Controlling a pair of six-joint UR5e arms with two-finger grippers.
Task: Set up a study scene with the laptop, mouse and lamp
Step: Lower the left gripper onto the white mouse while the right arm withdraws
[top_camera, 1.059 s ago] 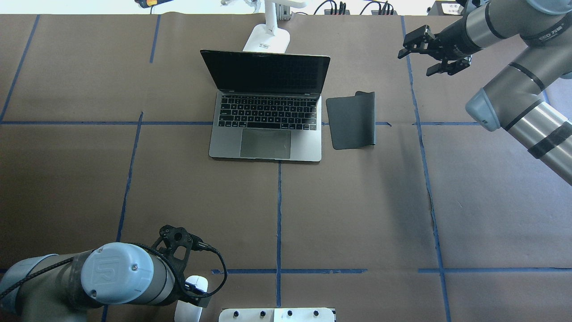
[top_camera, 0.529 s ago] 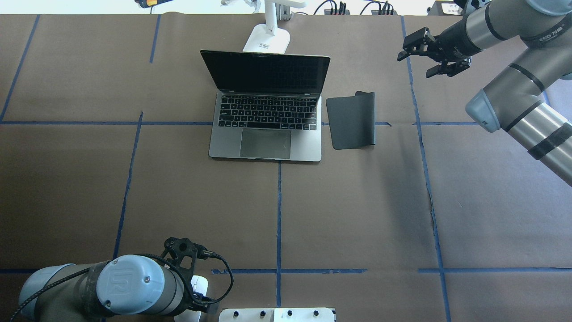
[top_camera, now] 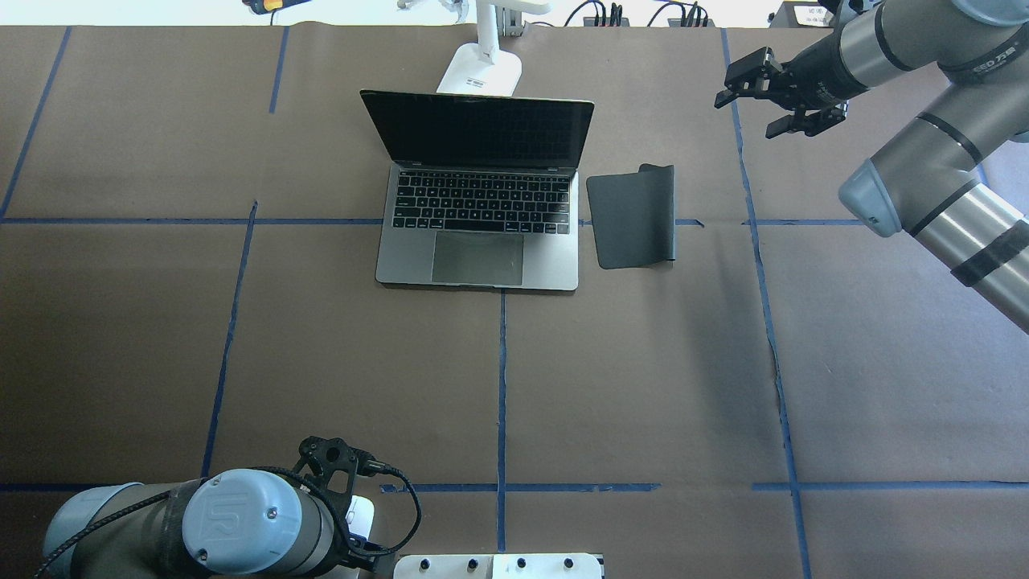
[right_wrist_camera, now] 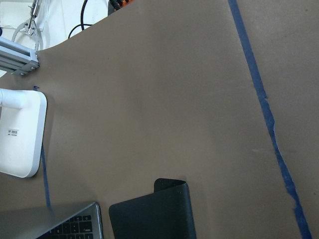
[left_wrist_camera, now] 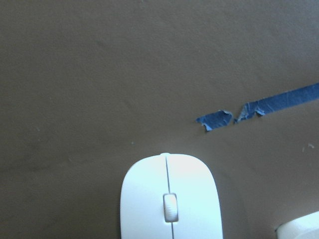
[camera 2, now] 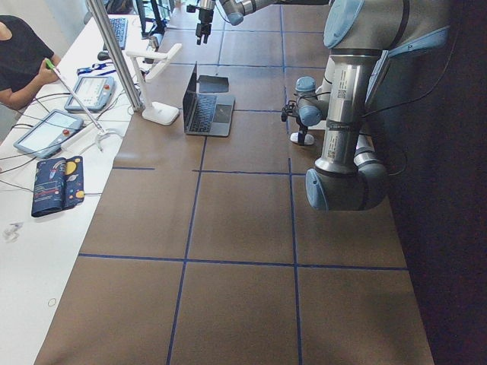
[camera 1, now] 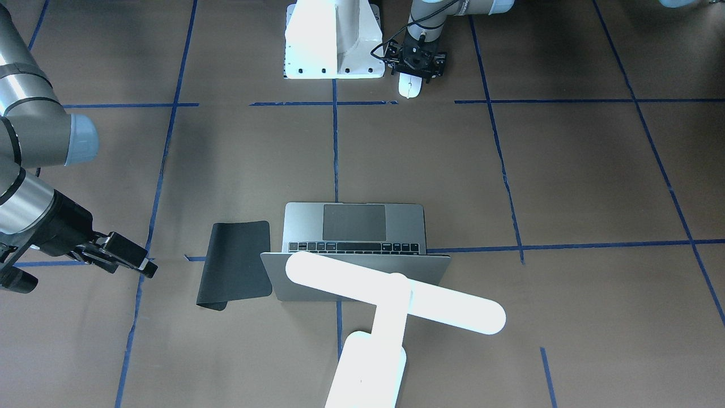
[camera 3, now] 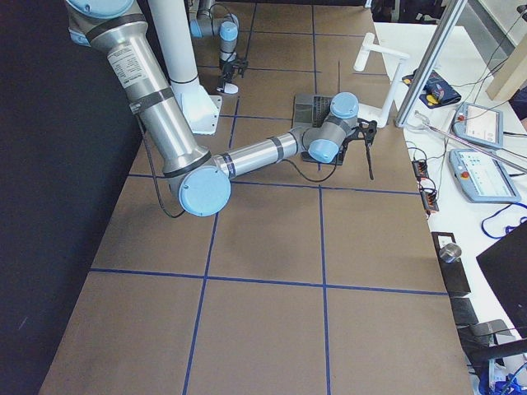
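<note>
The laptop [top_camera: 482, 209] stands open at the table's far middle, screen dark; it also shows in the front view [camera 1: 354, 226]. The lamp [camera 1: 391, 300] stands behind it, its base [top_camera: 481, 72] at the far edge and its light bar over the lid. The mouse [camera 1: 410, 86] lies on the table at the near edge beside the pedestal; it fills the bottom of the left wrist view [left_wrist_camera: 171, 199]. My left gripper [camera 1: 420, 63] hangs right over the mouse's rear, jaws seemingly parted, holding nothing. My right gripper [top_camera: 744, 112] is open and empty, in the air at the far right.
A black soft pad [top_camera: 633, 215] lies right of the laptop, one edge curled up. The white bolted pedestal [camera 1: 333, 39] stands at the near middle edge. Blue tape lines cross the brown table cover [top_camera: 643, 362].
My left arm has shifted right and toward the near edge, and its wrist now covers more of the mouse. The right gripper has stayed in place, still open.
</note>
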